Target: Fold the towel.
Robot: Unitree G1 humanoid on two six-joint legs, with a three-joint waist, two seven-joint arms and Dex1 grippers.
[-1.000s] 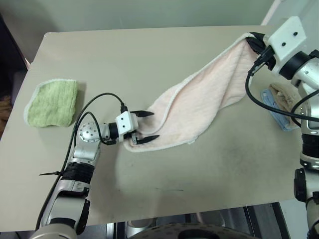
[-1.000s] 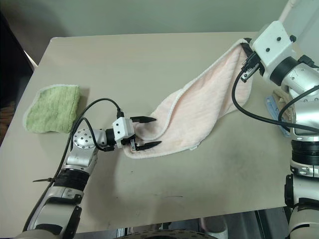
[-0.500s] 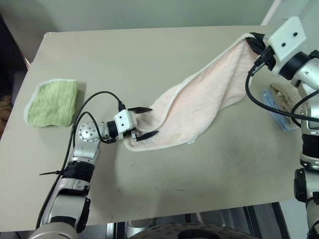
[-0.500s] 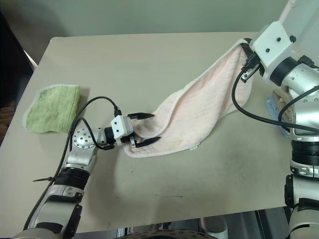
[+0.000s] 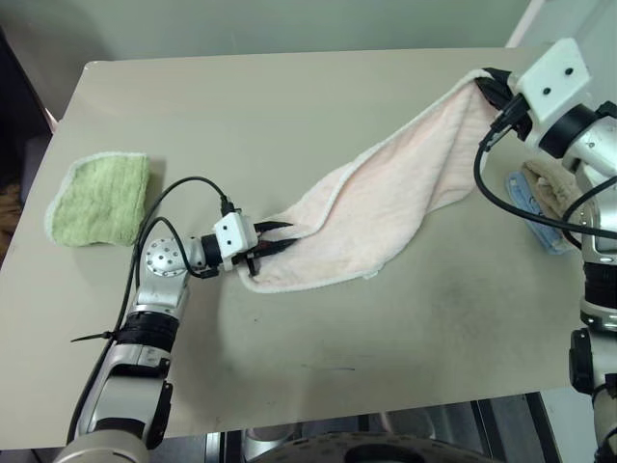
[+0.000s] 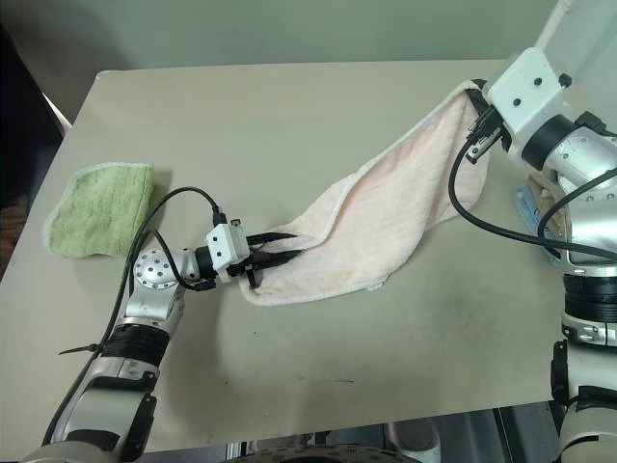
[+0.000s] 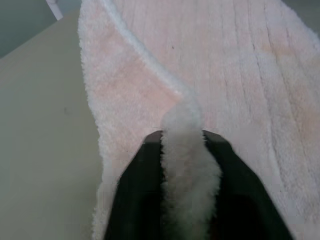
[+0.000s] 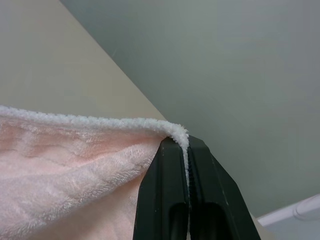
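The pale pink towel (image 5: 386, 207) with white edging stretches across the table from its lower end near the middle up to a raised corner at the far right. My left gripper (image 5: 274, 241) is shut on the towel's near edge, and the left wrist view shows a fold of white edging (image 7: 186, 165) pinched between the black fingers (image 7: 135, 200). My right gripper (image 5: 485, 85) holds the raised corner above the table, shut on the towel's edge (image 8: 181, 134) in the right wrist view.
A folded green terry cloth (image 5: 100, 198) lies at the table's left side. A beige cloth with blue trim (image 5: 542, 198) lies at the right edge, partly behind my right arm. The beige table (image 5: 251, 116) has bare surface at the back and front.
My left gripper has closed on the towel's near edge; its fingers stood wide apart around it before. The right gripper and the raised corner have come down slightly.
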